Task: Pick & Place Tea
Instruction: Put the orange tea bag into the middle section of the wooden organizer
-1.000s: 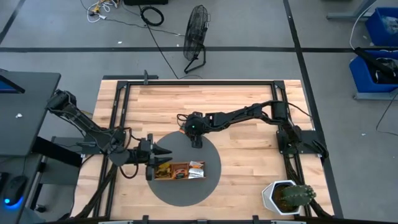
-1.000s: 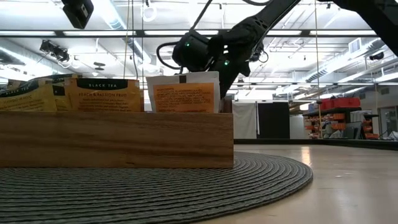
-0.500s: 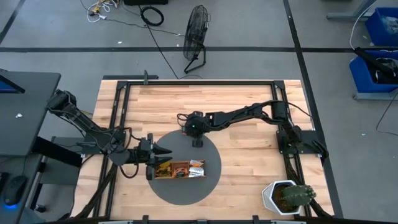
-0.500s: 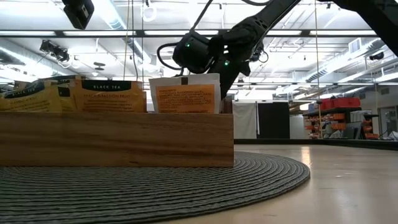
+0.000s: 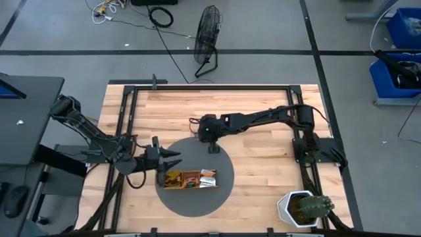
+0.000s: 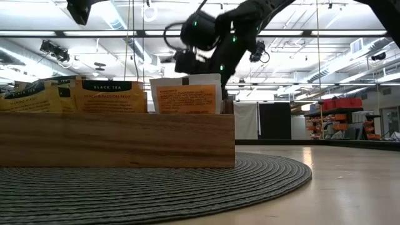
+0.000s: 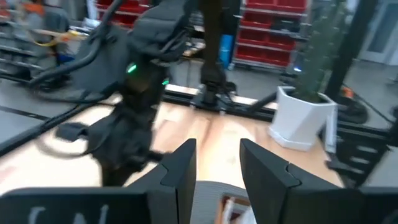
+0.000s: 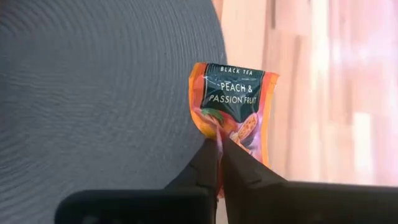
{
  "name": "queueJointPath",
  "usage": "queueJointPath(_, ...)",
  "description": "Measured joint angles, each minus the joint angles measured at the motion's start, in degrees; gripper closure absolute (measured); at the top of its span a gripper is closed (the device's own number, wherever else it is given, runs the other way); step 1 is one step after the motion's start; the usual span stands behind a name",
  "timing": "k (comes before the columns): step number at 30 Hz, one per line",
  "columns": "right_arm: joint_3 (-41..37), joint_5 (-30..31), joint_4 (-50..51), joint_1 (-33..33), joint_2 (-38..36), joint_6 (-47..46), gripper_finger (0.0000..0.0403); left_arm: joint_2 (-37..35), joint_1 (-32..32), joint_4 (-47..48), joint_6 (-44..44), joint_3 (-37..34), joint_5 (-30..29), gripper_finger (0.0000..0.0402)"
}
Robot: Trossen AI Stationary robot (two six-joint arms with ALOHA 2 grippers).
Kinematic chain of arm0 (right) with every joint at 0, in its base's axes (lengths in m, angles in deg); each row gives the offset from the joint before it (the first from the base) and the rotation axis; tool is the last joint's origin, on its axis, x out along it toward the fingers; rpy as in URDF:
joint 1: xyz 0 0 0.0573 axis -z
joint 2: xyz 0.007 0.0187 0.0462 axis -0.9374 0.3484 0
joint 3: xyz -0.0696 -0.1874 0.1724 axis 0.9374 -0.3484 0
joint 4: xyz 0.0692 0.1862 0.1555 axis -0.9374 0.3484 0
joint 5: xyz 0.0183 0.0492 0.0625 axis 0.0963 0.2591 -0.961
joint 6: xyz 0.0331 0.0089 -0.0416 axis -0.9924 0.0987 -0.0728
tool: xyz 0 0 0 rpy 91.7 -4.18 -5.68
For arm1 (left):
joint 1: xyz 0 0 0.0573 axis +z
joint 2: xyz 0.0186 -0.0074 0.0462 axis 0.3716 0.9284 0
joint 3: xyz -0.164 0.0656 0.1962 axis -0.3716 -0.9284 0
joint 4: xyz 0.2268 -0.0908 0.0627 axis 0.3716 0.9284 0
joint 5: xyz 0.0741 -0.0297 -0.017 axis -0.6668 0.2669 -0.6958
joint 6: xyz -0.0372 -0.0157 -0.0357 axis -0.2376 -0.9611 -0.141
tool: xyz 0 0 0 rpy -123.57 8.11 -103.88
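Right claw [image 8: 219,144] clamped on a peach tea sachet [image 8: 233,106] above the round mat [image 5: 223,191]; left claw [image 7: 217,165] apart, seemingly empty, beside the wooden tray [image 6: 119,139].

Open wood beyond the round mat [image 5: 220,197]

Blocked by tray [image 5: 185,180] mid-mat, cactus pot [image 5: 294,208] (near corner), right arm across.

1. An orange sachet [image 8: 233,115] with a dark label reading "BLACK TEA, PEACH & PASSION FRUIT" is pinched by its lower edge, crumpled there, label facing the wrist camera.
2. More sachets [image 6: 112,95] stand upright in a wooden tray [image 6: 119,140]: yellow and orange ones with dark labels, and a white sachet with an orange panel [image 6: 185,95] at the tray's end.
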Motion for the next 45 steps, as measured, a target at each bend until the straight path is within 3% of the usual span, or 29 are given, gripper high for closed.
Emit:
queueJointPath(6, 3.13, -5.77, 3.17, 0.01, -3.88, -0.36, 0.0401, -0.75, 0.02, -3.34, 5.6, 0.0, -3.67, 0.0275)
queueJointPath(17, 10.61, -27.57, 4.55, -2.02, -9.33, -4.71, 0.0402, -1.05, 0.65, -25.82, 23.25, 0.04, -5.26, 0.0275)
queueJointPath(20, 11.39, -29.17, 3.71, -3.18, -9.87, -4.69, 0.0403, -1.44, 0.86, -30.2, 25.76, 0.04, -4.99, 0.0275)
queueJointPath(29, 11.97, -30.12, 3.87, -5.55, -10.17, -6.08, 0.0403, -2.73, 1.29, -34.13, 25.12, 0.04, -2.36, 0.0275)
queueJointPath(37, 11.99, -35.94, 1.17, -6.98, -11.52, -9.59, 0.0403, -3.01, 1.24, -34.23, 19.43, 0.04, 5.78, 0.0275)
queueJointPath(45, 12.02, -42.98, -8.71, -7.03, -13.2, -17.88, 0.0403, -2.99, 1.24, -33.98, 17.89, 0.04, 11.56, 0.0275)
